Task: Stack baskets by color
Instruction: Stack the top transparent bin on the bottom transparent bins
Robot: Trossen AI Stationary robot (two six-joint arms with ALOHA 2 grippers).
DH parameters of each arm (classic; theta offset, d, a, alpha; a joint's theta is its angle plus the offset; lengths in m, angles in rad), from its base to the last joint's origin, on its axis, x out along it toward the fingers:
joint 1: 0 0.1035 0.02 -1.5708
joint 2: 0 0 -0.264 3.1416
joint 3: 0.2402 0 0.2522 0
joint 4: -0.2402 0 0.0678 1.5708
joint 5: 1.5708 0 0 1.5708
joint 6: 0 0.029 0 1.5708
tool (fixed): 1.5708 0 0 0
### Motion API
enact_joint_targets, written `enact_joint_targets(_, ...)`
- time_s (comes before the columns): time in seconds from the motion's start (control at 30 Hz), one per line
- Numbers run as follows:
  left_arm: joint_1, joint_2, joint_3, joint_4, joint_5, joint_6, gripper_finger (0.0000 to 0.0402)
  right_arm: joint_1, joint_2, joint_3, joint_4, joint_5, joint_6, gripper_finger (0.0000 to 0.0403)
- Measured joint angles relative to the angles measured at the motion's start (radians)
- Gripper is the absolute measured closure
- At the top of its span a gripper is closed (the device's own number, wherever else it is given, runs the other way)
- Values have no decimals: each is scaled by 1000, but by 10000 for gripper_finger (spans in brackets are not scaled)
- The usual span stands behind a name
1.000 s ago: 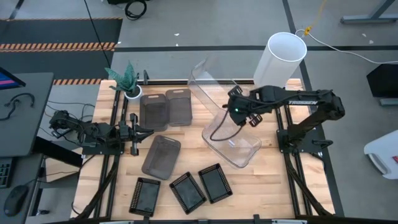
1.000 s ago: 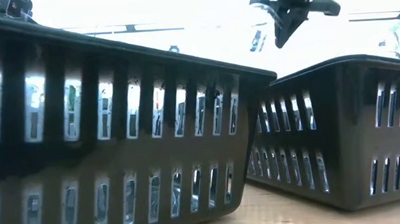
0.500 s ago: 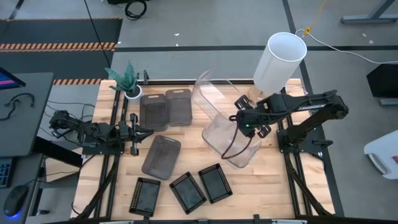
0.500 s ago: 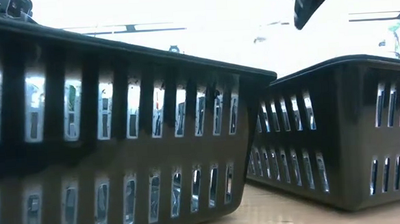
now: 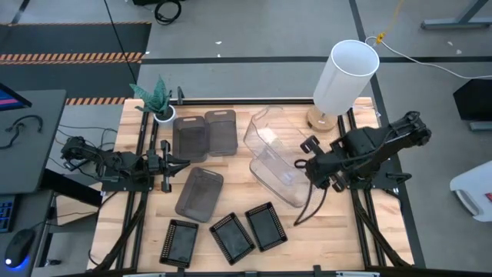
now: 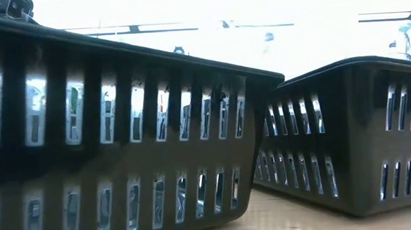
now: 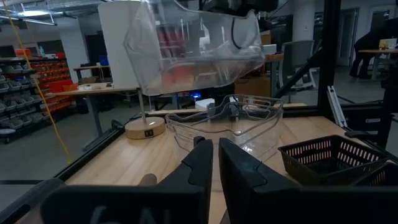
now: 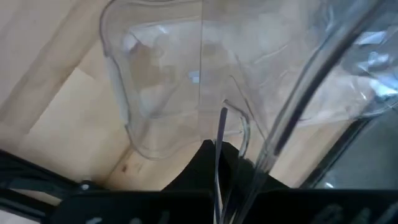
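My right gripper [image 5: 310,165] is shut on a clear basket [image 5: 269,135], which hangs tilted above the table's right half; the left wrist view shows that basket [image 7: 199,50] in the air over another clear basket [image 7: 230,121] lying on the wood [image 5: 290,183]. Three grey-brown baskets [image 5: 191,138] [image 5: 221,131] [image 5: 200,192] lie at centre left. Three black baskets [image 5: 178,241] [image 5: 232,236] [image 5: 265,225] stand along the near edge. My left gripper [image 5: 165,165] waits at the left edge, shut, with nothing between its fingers [image 7: 200,163]. My right gripper pinches the clear basket's thin wall at its rim [image 8: 219,138] between its two fingers, coming steeply from above. The basket is lifted clear of the table and tilted, standing out from the fingers toward the table's left and far side.
A white cylindrical lamp [image 5: 344,73] stands at the far right, close to my right arm. A small potted plant [image 5: 157,100] sits at the far left corner. Bare wood lies between the clear basket on the table and the black baskets.
My right gripper has gone toward the table's right and near edges and risen, leaving the top of the low view. It stays shut on the clear basket, which has come along with it and now hangs nearer the near edge, over the clear basket on the table.
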Motion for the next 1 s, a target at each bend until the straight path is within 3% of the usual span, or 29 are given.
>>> enact_joint_targets(0.4,0,0,0,0,0,0,369,180,1,-126,-2,23,203,398)
enact_joint_targets(1.0,0,0,0,0,0,0,370,239,1,-290,17,45,303,400)
